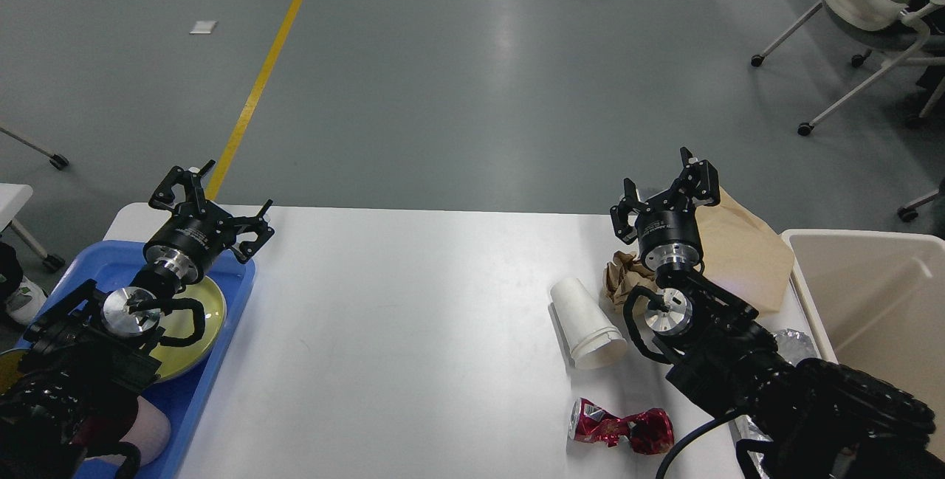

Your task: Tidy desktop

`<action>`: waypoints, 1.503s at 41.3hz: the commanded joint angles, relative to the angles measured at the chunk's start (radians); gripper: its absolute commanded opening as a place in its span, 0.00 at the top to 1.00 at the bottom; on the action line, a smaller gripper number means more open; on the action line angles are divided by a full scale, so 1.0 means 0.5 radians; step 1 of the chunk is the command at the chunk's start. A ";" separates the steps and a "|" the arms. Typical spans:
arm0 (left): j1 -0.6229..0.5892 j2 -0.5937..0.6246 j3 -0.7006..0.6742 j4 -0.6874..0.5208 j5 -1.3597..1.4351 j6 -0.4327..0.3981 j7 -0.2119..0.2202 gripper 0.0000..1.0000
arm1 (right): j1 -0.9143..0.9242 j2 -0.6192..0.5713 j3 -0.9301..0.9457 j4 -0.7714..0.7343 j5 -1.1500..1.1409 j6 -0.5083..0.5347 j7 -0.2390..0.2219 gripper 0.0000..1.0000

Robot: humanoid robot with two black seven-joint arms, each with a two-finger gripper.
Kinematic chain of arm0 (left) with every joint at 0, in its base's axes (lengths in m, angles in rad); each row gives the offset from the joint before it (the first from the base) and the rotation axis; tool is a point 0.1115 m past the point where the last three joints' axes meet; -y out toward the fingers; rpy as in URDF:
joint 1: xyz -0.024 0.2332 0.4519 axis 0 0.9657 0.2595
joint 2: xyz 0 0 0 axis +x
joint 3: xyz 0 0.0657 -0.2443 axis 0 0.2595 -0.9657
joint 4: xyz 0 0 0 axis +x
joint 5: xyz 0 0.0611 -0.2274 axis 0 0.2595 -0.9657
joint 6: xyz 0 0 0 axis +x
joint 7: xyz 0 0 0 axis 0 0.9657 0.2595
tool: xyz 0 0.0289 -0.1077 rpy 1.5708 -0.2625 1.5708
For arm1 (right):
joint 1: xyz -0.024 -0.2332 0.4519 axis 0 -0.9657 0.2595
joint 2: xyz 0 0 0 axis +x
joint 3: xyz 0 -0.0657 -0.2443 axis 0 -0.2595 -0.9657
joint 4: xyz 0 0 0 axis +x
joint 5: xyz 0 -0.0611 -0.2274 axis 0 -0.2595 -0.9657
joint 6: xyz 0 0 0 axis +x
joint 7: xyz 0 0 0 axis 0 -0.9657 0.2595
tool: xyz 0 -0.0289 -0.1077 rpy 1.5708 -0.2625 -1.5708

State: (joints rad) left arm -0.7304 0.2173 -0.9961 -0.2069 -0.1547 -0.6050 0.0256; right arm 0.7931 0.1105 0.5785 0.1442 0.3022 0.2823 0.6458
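The white desktop fills the lower middle of the head view. On its right part lie a white paper cup on its side, a crumpled brown paper ball, a flat brown paper bag, a crushed red wrapper and some crumpled foil. My right gripper is open and empty, raised above the paper ball and the bag. My left gripper is open and empty, above the far end of the blue tray.
The blue tray at the left edge holds a yellow-green plate and a pink item. A beige bin stands at the table's right end. Office chairs stand on the grey floor at the far right.
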 commanded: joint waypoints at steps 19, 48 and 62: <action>0.013 -0.002 -0.002 -0.004 0.003 -0.030 -0.005 0.00 | 0.000 0.003 0.003 0.003 0.000 0.000 0.000 0.00; 0.013 -0.002 -0.002 -0.004 0.002 -0.030 -0.005 0.00 | 0.012 0.015 0.000 -0.024 0.015 -0.034 0.000 0.00; 0.013 -0.002 -0.002 -0.004 -0.001 -0.030 -0.005 0.00 | 0.380 -0.055 -0.816 -0.031 0.000 -0.058 -0.006 0.00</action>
State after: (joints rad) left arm -0.7241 0.2163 -0.9971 -0.2089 -0.1540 -0.6199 0.0228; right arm 0.8993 0.1110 0.3322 0.1358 0.3017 0.2527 0.6422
